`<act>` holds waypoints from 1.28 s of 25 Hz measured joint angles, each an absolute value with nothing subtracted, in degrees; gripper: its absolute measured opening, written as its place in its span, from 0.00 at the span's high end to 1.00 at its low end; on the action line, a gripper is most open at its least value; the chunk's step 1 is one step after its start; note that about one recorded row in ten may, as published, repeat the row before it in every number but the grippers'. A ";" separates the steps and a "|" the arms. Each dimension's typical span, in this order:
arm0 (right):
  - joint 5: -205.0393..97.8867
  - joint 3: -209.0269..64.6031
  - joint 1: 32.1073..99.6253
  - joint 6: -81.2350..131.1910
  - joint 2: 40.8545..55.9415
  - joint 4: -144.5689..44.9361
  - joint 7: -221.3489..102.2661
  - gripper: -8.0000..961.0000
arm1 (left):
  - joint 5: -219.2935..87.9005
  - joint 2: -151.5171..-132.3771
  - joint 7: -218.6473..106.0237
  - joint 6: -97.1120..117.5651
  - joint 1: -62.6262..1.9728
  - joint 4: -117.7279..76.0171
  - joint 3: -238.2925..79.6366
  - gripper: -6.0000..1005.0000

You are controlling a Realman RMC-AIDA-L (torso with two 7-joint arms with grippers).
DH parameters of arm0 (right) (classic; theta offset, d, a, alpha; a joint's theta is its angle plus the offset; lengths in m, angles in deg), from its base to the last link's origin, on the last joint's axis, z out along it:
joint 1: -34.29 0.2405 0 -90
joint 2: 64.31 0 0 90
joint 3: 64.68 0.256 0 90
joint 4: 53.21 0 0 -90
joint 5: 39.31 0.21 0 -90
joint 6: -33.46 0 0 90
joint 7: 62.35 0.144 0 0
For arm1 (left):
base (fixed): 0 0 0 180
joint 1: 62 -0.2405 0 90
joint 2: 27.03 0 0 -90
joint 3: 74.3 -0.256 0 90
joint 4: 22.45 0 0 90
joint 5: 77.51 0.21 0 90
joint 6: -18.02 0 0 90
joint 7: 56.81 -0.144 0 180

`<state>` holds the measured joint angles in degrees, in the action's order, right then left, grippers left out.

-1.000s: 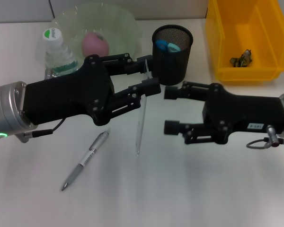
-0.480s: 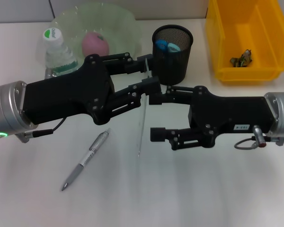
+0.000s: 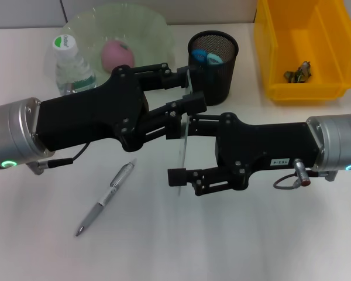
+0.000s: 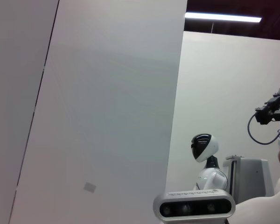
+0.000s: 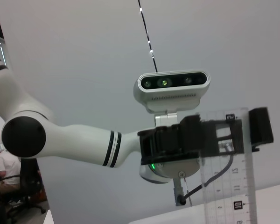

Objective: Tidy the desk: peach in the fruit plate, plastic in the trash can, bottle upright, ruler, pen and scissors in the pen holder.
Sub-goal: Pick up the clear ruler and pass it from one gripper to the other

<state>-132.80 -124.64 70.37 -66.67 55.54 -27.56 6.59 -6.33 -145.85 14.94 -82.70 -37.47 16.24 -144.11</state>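
From the head camera I see both arms stretched level over the desk, meeting near its middle. My left gripper (image 3: 184,96) is pinched on the top of the clear ruler (image 3: 184,146), which hangs upright just in front of the pen holder (image 3: 213,65). My right gripper (image 3: 184,149) reaches in from the other side with its fingers spread wide, one above and one below along the ruler's lower half; I cannot tell whether they touch it. The ruler is nearly edge-on and hard to trace. The pen (image 3: 107,198) lies flat on open desk below the left arm. The bottle (image 3: 70,64) stands beside the fruit plate (image 3: 152,26), which holds the peach (image 3: 117,54). Blue handles show inside the holder. The yellow bin (image 3: 278,58) sits at the far right, cut by the frame, with something crumpled inside.

The left wrist camera shows wall panels, another robot (image 4: 206,163) far off and, close up, my right arm's wrist camera.

The right wrist camera shows the ruler (image 5: 228,172) face-on, markings readable, with the left gripper (image 5: 224,133) clamped across it.
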 joint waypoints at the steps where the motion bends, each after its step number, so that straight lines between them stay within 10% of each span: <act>1: -132.76 -124.75 70.39 -66.54 55.56 -27.59 6.59 0.15 | -6.34 -145.85 14.86 -82.70 -37.44 16.21 -144.11 0.55; 32: -131.38 -124.90 69.80 -65.18 55.48 -27.74 5.11 0.15 | -6.32 -145.68 14.55 -81.93 -37.12 16.14 -143.55 0.53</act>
<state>-131.38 -124.90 69.80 -65.18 55.48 -27.74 5.11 -6.32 -145.68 14.55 -81.93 -37.12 16.14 -143.55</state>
